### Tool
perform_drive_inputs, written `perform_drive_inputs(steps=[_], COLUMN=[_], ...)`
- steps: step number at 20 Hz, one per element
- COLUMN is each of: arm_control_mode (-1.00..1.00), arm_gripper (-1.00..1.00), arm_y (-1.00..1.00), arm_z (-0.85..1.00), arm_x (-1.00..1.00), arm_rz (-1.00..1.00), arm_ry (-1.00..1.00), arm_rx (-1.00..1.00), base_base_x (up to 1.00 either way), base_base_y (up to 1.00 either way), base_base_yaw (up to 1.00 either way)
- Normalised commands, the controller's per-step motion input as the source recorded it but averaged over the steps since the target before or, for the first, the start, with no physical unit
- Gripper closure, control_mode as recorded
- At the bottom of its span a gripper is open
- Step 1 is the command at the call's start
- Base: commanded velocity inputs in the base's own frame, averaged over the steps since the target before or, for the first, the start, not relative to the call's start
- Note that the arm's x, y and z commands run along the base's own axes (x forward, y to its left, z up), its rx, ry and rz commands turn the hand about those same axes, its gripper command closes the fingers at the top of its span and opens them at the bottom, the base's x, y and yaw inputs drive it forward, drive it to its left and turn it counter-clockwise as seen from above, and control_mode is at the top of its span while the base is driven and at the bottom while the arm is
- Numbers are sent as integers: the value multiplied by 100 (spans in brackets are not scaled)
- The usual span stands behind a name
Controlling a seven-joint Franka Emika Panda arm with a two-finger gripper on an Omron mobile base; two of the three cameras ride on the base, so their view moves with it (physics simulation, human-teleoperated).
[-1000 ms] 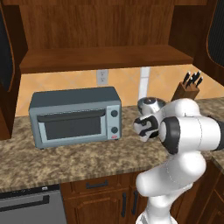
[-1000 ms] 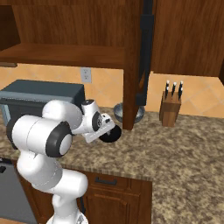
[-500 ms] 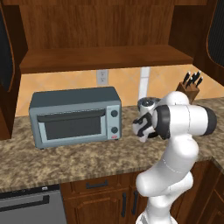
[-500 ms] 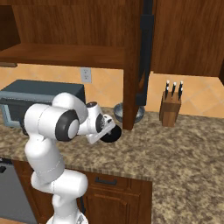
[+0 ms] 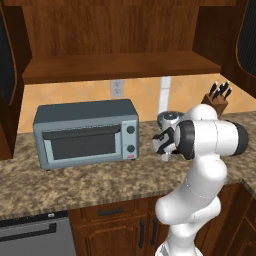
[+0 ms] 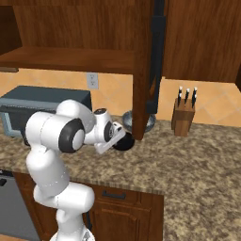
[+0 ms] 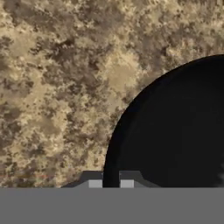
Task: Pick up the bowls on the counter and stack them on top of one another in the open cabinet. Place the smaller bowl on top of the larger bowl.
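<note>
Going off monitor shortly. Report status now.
Gripper low over counter, fingertips astride rim of smaller bowl, grip unconfirmed. Larger bowl on counter behind. Cabinet post close by.

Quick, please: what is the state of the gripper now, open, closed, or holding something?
Gripper: fingertips straddle the smaller bowl rim on the counter; a firm grip cannot be told.

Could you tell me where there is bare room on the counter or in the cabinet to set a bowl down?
The open cabinet shelf is bare along its whole width above the toaster oven. The counter is free in front of the knife block. It is crowded by the cabinet post, where the larger bowl, the smaller bowl and the gripper meet.
</note>
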Motion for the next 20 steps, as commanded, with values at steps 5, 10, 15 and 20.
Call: perform_drive_inputs(steps=[5,10,15,20], arm_control_mode=[-100,-100,-100,-100], arm_gripper=[100,100,100,100], arm_y=[-38,-47,-29,0], arm_z=[96,100,43,-18], arm_x=[-47,34,100,100], arm_rz=[12,15,11,7], arm_ry=[-29,-18,0,7], arm_rx=[-2,-3,-1,-5], base_base_x=[0,0,0,0], base_base_y=[0,0,0,0], base_base_yaw=[0,0,0,0])
